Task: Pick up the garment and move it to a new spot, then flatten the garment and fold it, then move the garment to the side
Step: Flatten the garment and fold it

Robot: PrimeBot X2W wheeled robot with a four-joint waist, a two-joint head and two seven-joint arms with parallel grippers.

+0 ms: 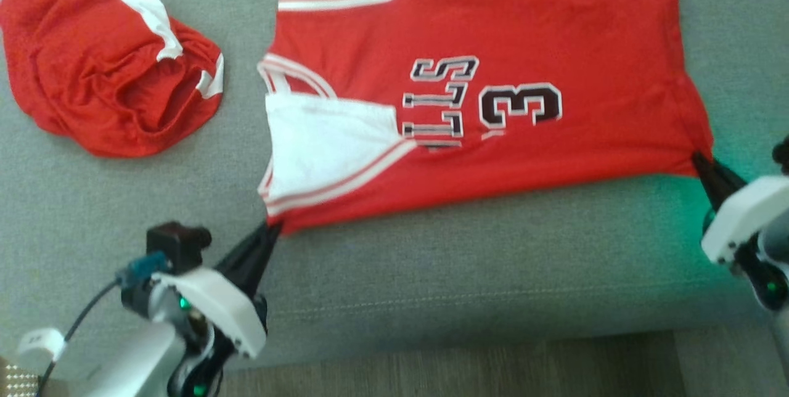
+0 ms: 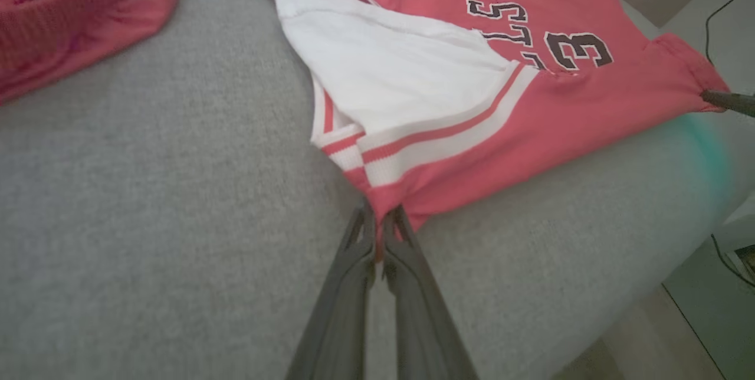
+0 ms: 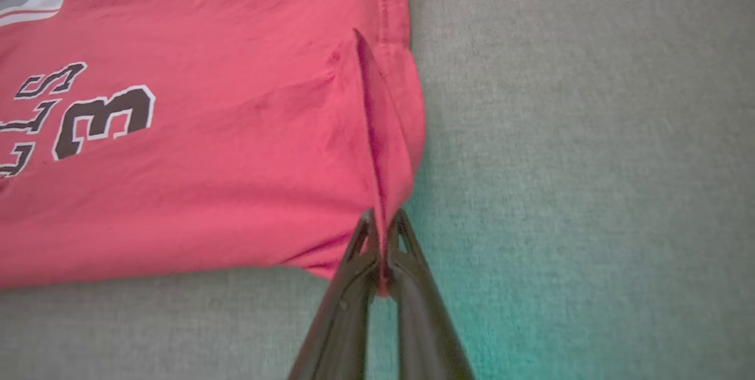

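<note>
Garment (image 1: 530,33), near corners inside left pincer (image 1: 274,228) and right pincer (image 1: 699,156)

Soft, even daylight; mild blur throughout, perhaps motion; green glow on cushion (image 1: 666,212) beside right gripper (image 1: 699,159), near right.

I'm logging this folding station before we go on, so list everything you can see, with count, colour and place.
jersey: one, red with white panels and a dark 3, near side folded over its front, mid-cushion
crumpled garment: one, red with white stripe, cushion's far left
cushion: one, grey, under both garments
floor: one strip, dark wood, beyond the near edge
left end effector: one, dark, shut on jersey's near left corner
right end effector: one, dark, shut on jersey's near right corner
</note>
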